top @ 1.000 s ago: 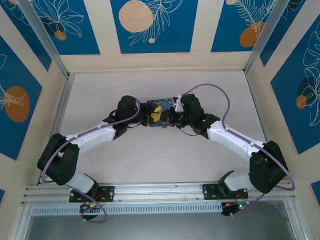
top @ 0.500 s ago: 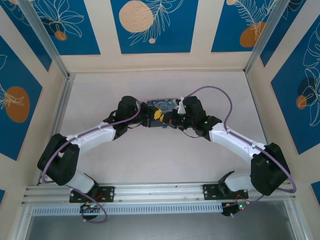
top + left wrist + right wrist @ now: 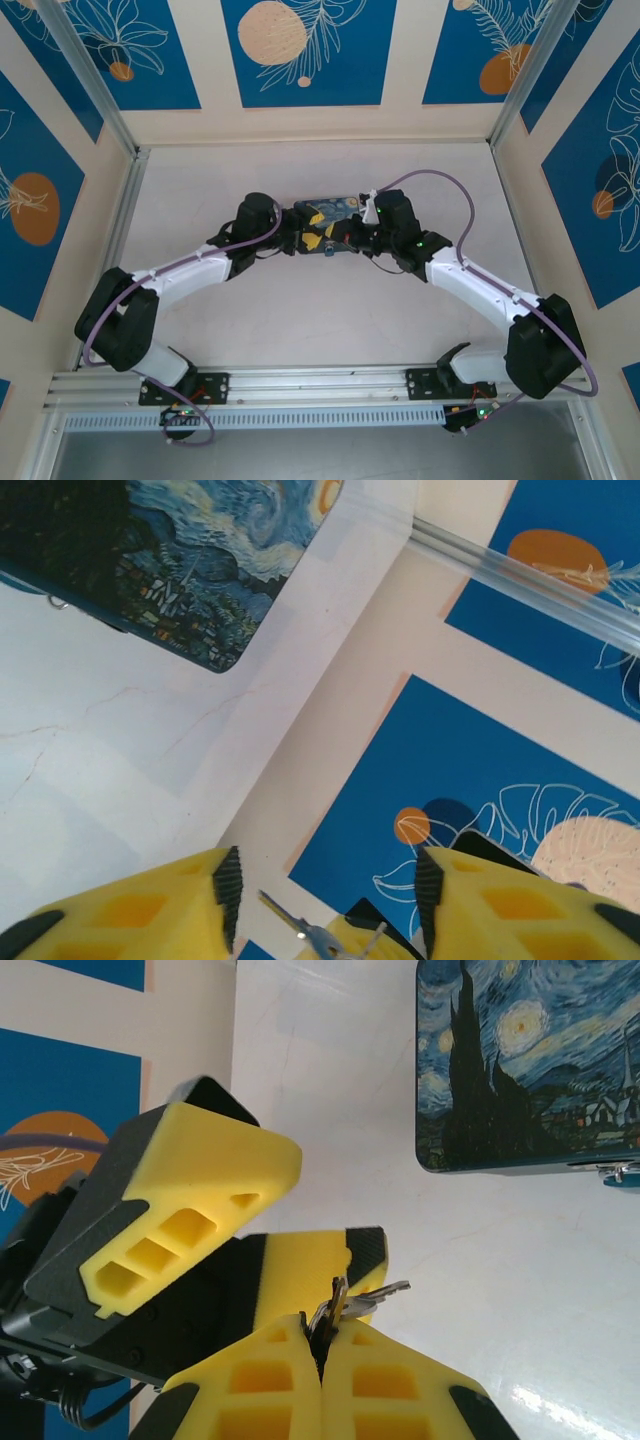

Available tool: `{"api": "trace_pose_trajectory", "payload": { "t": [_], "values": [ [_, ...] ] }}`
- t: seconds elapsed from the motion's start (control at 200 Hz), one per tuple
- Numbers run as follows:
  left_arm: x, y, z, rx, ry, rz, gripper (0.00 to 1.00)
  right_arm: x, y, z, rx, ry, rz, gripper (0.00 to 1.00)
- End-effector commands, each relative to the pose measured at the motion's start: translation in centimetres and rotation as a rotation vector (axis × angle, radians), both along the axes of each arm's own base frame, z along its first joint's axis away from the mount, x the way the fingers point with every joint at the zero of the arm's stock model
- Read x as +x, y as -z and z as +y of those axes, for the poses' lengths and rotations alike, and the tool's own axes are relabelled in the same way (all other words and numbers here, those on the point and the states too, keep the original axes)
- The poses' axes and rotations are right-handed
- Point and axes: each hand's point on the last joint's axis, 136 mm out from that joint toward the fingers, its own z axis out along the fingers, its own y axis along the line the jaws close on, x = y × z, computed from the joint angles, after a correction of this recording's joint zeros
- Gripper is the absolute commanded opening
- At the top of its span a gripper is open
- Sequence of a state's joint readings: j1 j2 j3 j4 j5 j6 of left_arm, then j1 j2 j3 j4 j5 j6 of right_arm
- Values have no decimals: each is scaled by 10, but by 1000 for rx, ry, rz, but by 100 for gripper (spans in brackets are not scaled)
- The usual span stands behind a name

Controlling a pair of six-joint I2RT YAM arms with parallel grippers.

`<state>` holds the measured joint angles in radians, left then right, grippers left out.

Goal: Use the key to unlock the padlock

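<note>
Half a second ago my left gripper was pinched shut. Now its yellow fingers stand about half apart. In the overhead view my right forearm has swung slightly outward, and more of the painted box shows between my two wrists.

My right gripper is clamped on the key. The fingers meet around its lower part, and the upper end sticks out past the fingertips. The key sits in the gap between my left fingers, nearer one of them, and I cannot tell whether that finger touches it. My left gripper holds nothing.

The box lies flat just beyond both grippers, ahead of my right fingertips and off to their right. The padlock hangs at the box's near edge at the far right of my right wrist's view. It is a small bluish piece with a bit of metal, well clear of the key.

Below me is a pale, faintly veined table. Around it stand cream walls with blue panels bearing white leaf outlines and orange discs.
</note>
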<state>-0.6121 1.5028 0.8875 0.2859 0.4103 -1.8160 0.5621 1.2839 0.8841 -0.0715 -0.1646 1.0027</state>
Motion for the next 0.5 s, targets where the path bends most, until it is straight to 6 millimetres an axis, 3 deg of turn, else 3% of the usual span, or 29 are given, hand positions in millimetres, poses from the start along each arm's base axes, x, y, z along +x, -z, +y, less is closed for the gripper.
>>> {"api": "trace_pose_trajectory", "payload": {
  "t": [0.0, 0.495],
  "values": [
    [-4, -16, -1, -4, 14, -40, 54, -1, -13, -3, 15, 0, -19, 0],
    [-3, -28, -11, -54, 35, -42, 48, 9, -26, 26, 78, -50, -78, 0]
  ]
}}
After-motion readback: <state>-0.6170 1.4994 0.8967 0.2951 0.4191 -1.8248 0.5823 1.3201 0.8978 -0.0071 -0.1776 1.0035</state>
